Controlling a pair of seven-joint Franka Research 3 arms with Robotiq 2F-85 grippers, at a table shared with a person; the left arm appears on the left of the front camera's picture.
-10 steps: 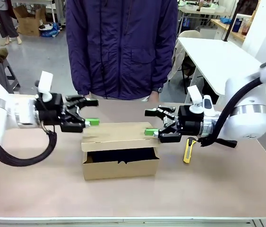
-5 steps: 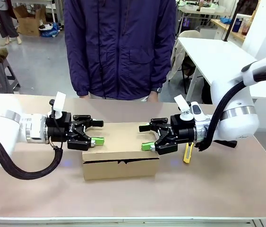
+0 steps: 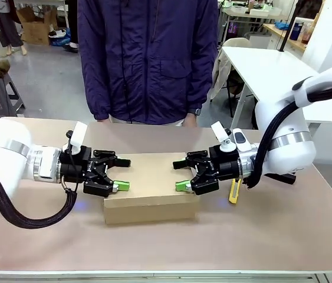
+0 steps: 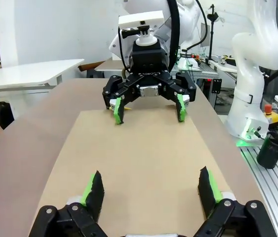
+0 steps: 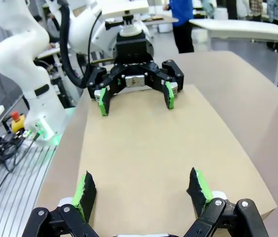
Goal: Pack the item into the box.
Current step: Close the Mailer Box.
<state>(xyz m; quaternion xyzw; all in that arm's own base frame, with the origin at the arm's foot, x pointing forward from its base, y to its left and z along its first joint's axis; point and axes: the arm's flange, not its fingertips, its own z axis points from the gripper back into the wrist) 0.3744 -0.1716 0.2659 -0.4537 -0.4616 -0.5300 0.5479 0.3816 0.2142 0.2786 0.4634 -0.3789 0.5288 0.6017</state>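
Here the box sits shut at the table's near middle, its lid flat. Over the lid's left end the left gripper is spread wide and holds nothing; the right gripper mirrors it over the right end, equally wide and empty. Beyond, a person stands at the far edge.

The box is plain brown cardboard, matt and smooth, its lid an even paper surface. The desk has a smooth, faintly sheened beige top. Both tools, left and right, are matt black plastic with bright green pads, on glossy white arm shells.
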